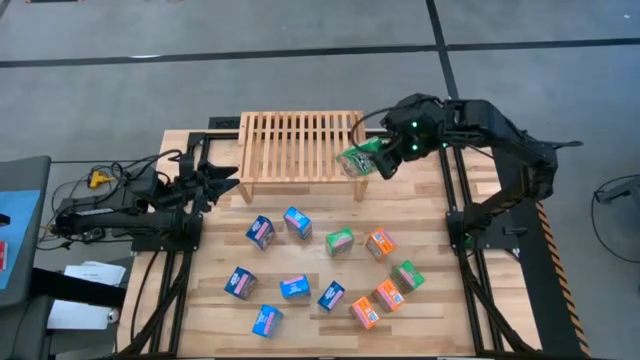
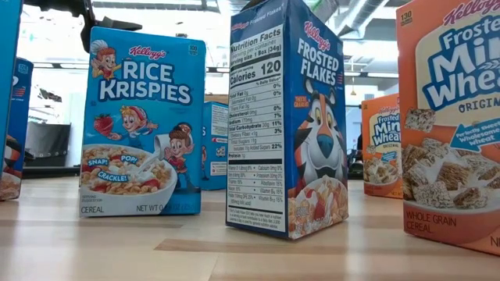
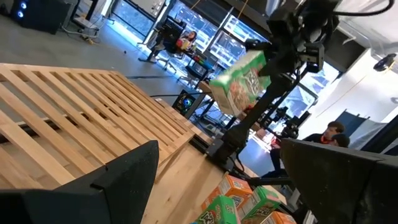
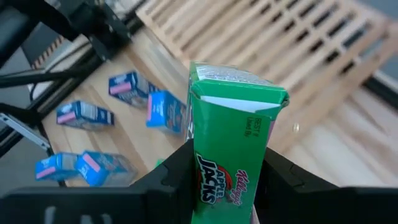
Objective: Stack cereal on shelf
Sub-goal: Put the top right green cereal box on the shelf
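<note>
The right pincer (image 1: 377,158) grips a green cereal box (image 1: 360,159) at the shelf's (image 1: 300,145) right edge; the left pincer (image 1: 222,182) waits released beside its left leg.

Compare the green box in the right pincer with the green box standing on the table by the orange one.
The held green box is lifted and tilted at the shelf's right end; the table green box rests free on the wood. The right pincer clamps only the first. Both are small green cereal boxes.

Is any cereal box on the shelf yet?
No. The slatted shelf top is bare in the high view; the right gripper holds a green box in the air at its right end.
</note>
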